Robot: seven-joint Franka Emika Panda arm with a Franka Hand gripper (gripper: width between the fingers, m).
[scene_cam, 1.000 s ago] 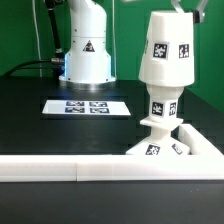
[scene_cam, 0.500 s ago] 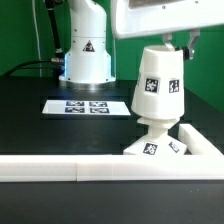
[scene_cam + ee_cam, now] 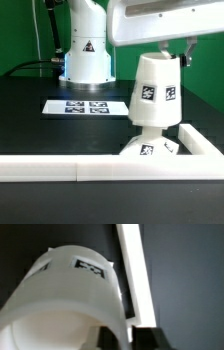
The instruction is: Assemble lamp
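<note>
Robot arm: the big white Panda arm (image 3: pixel 85 45) stands at the back of the desk, its wrist housing crossing the top of the exterior view on that view's right.
Desk: a black desk (image 3: pixel 40 125) with a white raised rail (image 3: pixel 60 167) along its near edge and a second rail angling back on the exterior view's right.
Room: green wall behind, with dark cables trailing beside the arm's foot.
Marker board: the thin flat white marker board (image 3: pixel 88 104) lies well apart from the lamp, toward the exterior view's left.
Shade: the all-white, cup-like tapered plastic shade (image 3: pixel 155 92), carrying square black-and-white markers, sits low over the lamp stack, slightly tilted; in the wrist view it fills the frame (image 3: pixel 70 297) beside the white rail.
Base: the flared white plastic base (image 3: pixel 152 149) rests in the corner where the rails meet; its sloped foot shows under the shade.
Bulb: hidden by the shade, so I cannot tell how it is seated.
Jaws: the gripper (image 3: pixel 168 57) is at the shade's upper rim; the jaws appear closed on the shade.
Progress: judged late, with base placed and shade nearly down.
Left to do: likely seating the shade squarely and letting go.
</note>
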